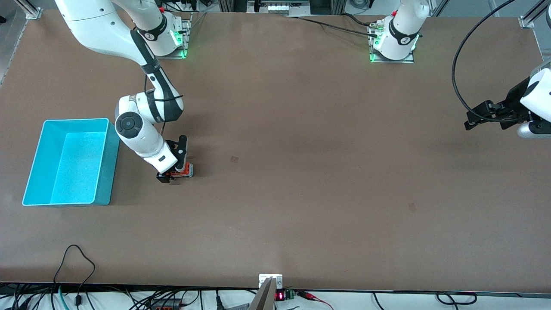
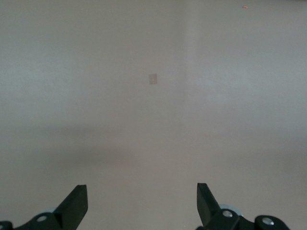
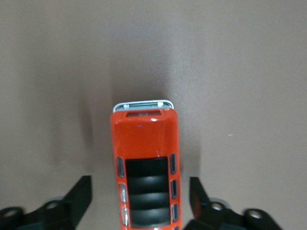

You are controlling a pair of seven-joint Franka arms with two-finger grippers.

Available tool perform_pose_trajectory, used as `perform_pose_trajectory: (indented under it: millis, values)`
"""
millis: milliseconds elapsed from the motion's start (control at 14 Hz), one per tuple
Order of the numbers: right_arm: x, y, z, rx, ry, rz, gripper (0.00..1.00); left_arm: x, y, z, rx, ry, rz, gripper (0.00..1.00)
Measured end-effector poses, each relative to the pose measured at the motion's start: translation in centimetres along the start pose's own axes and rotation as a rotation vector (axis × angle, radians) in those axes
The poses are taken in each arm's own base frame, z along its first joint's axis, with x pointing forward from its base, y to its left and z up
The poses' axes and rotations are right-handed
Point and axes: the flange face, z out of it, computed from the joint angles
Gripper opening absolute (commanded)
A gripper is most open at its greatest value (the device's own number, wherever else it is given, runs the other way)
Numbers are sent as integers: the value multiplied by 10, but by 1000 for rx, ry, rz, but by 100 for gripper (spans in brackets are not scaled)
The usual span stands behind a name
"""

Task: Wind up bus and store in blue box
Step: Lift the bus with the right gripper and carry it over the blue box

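One bus [image 1: 184, 171], one blue box [image 1: 69, 162], two arms, one brown table [image 1: 301, 172]. Bus is small, glossy orange-red, rounded box shape, dark ribbed roof panel with small side windows, silver-white bumper at one end; it sits on the table just beside the box, toward the middle of the table, not touching it. Blue box is light cyan plastic, rectangular, open-topped, thin tall walls, smooth inside, standing at the right arm's end of the table. Table surface is matte brown, flat, a faint small square mark near its middle. Right arm bends down from its base, wrist pitched over the bus; right gripper [image 1: 172, 174] is low at the bus, fingers [image 3: 79, 194] apart, one on each side of the roof, a gap visible on both sides, not clamped on it. Left arm waits at its own end of the table, raised, left gripper [image 1: 473, 120] over bare table, fingers [image 2: 76, 203] spread wide with nothing between.
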Motion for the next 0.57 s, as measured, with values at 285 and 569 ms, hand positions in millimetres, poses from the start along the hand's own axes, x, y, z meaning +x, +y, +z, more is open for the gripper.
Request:
perform_pose_trajectory:
  millis: [285, 569]
  values:
    - [-4, 4, -2, -6, 1, 9, 0, 0, 0, 0, 0, -1, 0, 100]
    - [-11, 14, -11, 2, 44, 118, 0, 0, 0, 0, 0, -1, 0, 100]
